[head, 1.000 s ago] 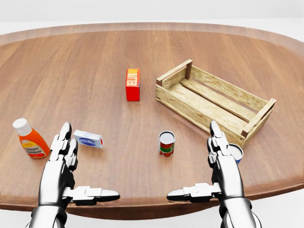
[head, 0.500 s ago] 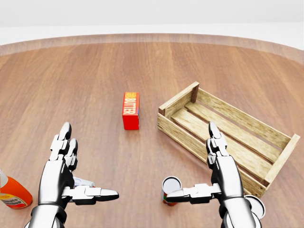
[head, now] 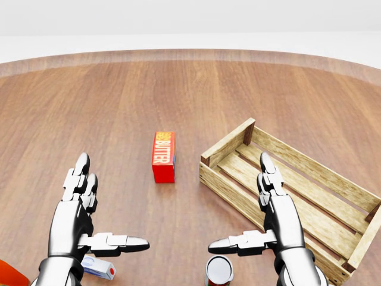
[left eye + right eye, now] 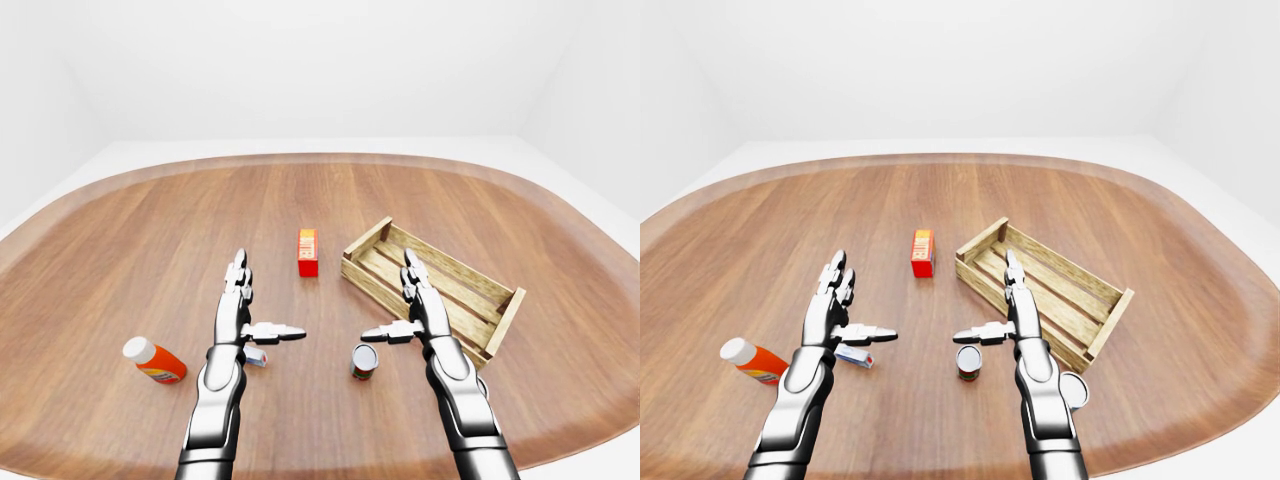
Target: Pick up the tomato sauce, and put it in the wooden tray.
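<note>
- Red-labelled tomato sauce can (image 4: 364,361) stands upright on the counter (image 4: 120,250), below the spread right hand (image 4: 417,300).
- Wooden tray (image 4: 432,291) sits to its upper right.
- Left hand (image 4: 238,305) spread, empty; butter box (image 4: 308,252), orange bottle (image 4: 153,361) well apart.

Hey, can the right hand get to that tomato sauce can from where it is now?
Probably yes. The tomato sauce can stands upright just below the open right hand and its thumb, nothing between them. The wooden tray sits to the right, out of the way.
</note>
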